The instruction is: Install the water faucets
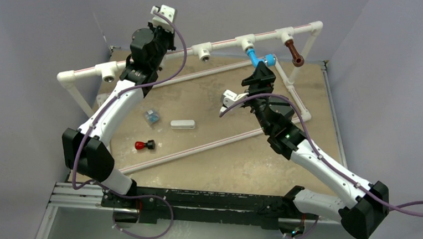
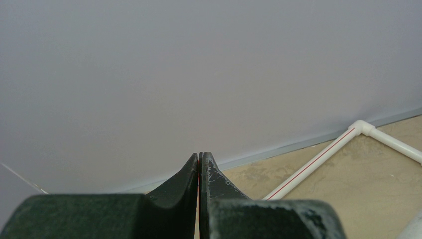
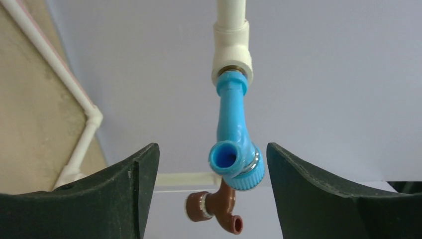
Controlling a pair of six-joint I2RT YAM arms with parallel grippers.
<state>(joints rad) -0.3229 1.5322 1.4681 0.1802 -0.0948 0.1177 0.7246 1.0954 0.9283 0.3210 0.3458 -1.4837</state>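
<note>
The bright blue faucet [image 1: 255, 58] hangs from a white tee [image 1: 248, 43] on the raised pipe rail. The dark brown faucet [image 1: 294, 51] hangs from the tee to its right [image 1: 286, 34]. My right gripper [image 1: 263, 70] is open just below the blue faucet. In the right wrist view the blue faucet [image 3: 233, 144] sits between my open fingers [image 3: 211, 148], nearer the right finger, with a gap on each side. The brown faucet [image 3: 219, 206] shows behind it. My left gripper [image 1: 160, 32] is raised at the back left, shut and empty [image 2: 199, 155], facing the wall.
Two open tees [image 1: 204, 52] [image 1: 109, 71] sit on the rail's left part. On the table lie a white rectangular block [image 1: 182, 124], a small red and black part [image 1: 144, 145] and a small bluish part [image 1: 152, 116]. Floor pipes [image 2: 318, 162] cross the table.
</note>
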